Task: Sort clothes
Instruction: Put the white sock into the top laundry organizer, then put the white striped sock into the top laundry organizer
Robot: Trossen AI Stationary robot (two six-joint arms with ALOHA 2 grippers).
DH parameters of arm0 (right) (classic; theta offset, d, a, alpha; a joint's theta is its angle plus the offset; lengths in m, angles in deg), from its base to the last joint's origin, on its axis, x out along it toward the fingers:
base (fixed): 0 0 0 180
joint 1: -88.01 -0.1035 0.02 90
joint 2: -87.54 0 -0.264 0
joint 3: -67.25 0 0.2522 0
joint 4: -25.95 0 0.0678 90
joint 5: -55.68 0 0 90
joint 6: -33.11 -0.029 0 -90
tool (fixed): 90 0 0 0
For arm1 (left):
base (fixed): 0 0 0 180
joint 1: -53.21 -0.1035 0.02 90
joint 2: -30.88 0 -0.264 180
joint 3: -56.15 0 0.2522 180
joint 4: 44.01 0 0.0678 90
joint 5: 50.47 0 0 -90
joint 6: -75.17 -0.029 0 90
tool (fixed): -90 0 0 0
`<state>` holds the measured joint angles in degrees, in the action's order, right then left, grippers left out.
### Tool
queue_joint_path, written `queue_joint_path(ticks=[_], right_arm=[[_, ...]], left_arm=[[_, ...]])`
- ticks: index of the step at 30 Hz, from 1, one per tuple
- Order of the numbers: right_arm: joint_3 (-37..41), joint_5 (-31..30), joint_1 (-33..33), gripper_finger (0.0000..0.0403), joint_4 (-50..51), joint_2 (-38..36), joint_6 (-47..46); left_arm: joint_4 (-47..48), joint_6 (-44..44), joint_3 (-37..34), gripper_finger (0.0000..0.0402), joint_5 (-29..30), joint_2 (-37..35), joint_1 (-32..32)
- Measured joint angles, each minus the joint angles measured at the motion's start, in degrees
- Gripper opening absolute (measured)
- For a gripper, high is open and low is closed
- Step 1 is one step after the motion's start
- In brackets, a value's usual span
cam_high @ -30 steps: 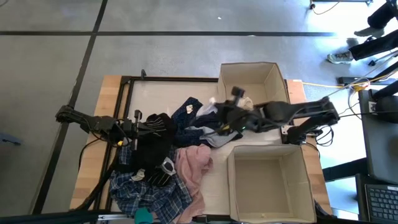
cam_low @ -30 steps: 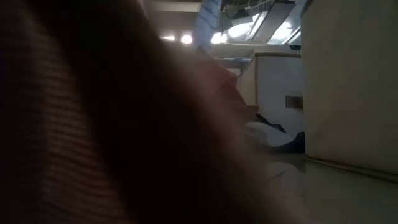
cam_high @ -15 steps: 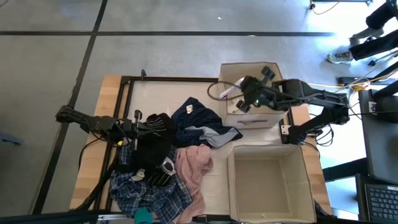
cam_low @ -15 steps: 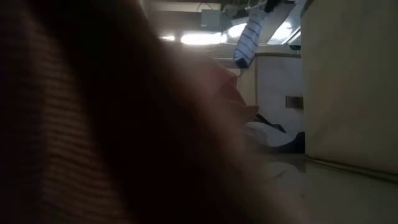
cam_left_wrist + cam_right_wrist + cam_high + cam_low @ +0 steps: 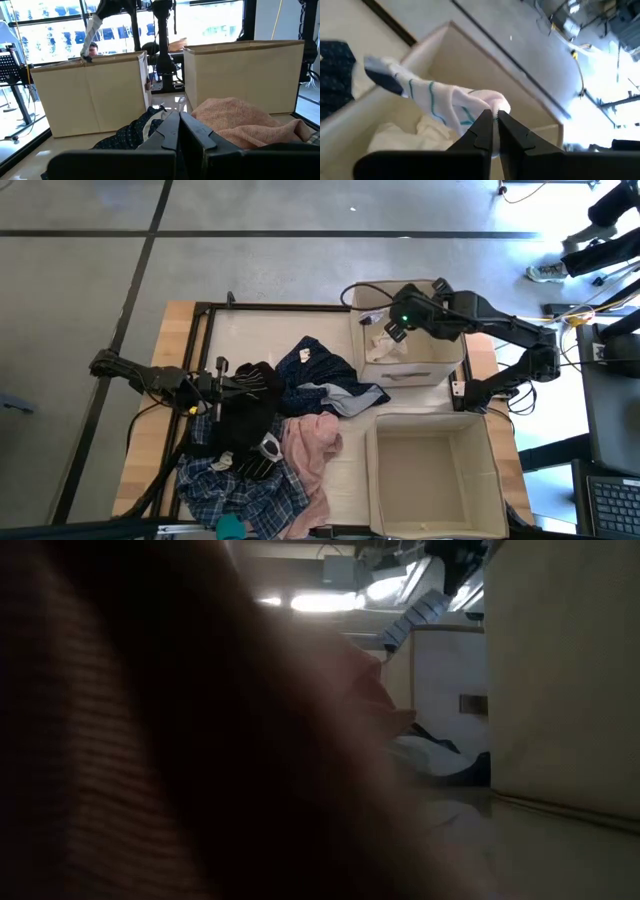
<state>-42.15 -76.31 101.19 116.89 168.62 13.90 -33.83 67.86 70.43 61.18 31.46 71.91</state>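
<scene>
We are noting that the right gripper [image 5: 392, 326] has travelled, over the last second, from the middle of the heap up and back to a position over the far cardboard box [image 5: 437, 365]. It is now holding a white striped sock [image 5: 427, 97] above that box's open top. In the right wrist view the jaws are clamped on one end of the sock, and the rest of it is trailing out towards the box's left wall. A cream-white piece [image 5: 405, 137] is already lying on the box floor beneath.

We are judging this as the carry stage ending and the drop about to fall due. The sock's free end is hanging close to the rim, so a release here could leave it draped over the wall.

The left gripper [image 5: 222, 385] is waiting at the table's left side with its jaws together, empty as far as we can tell, held over the black garment [image 5: 245, 415].

The remaining clothes are lying in the heap between the arms: the navy piece [image 5: 310, 370], the grey-blue piece [image 5: 340, 398], the pink garment [image 5: 308, 445], the plaid shirt [image 5: 240, 490] and the small teal piece [image 5: 230, 527]. The near cardboard box [image 5: 375, 480] is showing nothing inside. Most of the sorting remains.
</scene>
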Motion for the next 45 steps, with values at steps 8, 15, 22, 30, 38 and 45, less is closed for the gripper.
queue_joint_path(ticks=[8,15,22,30,38,45], right_arm=[[5.2,6.9,2.8,0.0021,-0.5,0.2,-0.1],[8.2,8.7,3.1,0.0036,-0.8,0.2,-0.1],[8.6,11.8,3.0,0.0113,-0.8,0.2,-0.1],[8.6,14.1,3.0,0.0193,-0.8,0.2,-0.4],[8.6,25.3,2.7,0.0213,-6.2,0.2,0.7],[8.6,28.8,-2.9,0.021,-20.8,0.2,5.3]], left_arm=[[0.0,0.0,0.0,0.0001,0.0,0.0,0.0],[0.0,0.0,0.0,0.0001,0.0,0.0,0.0],[0.0,0.0,0.0,0.0001,0.0,0.0,0.0],[0.0,0.0,0.0,0.0001,0.0,0.0,0.0],[0.0,0.0,0.0,0.0001,0.0,0.0,0.0],[0.0,0.0,0.0,0.0001,0.0,0.0,0.0]])
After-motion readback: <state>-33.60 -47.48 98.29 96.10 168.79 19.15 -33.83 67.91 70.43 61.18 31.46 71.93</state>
